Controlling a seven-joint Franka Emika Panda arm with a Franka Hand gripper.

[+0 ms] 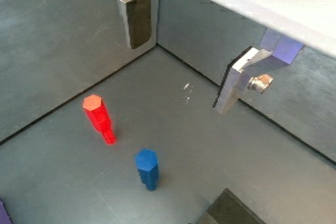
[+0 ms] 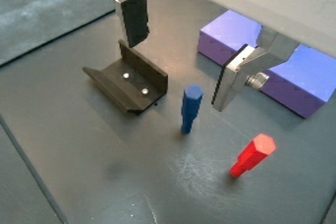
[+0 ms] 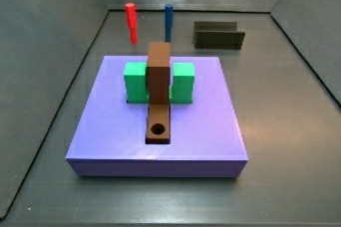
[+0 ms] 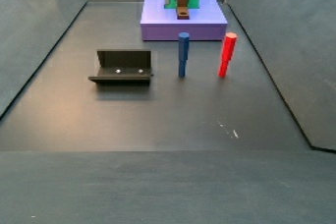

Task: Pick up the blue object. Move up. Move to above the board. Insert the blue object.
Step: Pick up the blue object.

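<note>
One blue object (image 2: 191,108) and one red peg (image 2: 252,156) stand below the empty, wide-open tool (image 2: 184,43).

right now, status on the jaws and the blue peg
Gripper open, empty, above the floor. Blue peg upright, untouched, beside the red peg. Fixture close by the blue peg.

The dark grey floor (image 4: 79,100) carries four things – the fixture (image 4: 122,67), the blue object (image 4: 183,54), the red peg (image 4: 227,54) and the purple slab (image 4: 184,22). Both pegs stand upright. The gripper (image 2: 182,47) is open above the floor.
</note>
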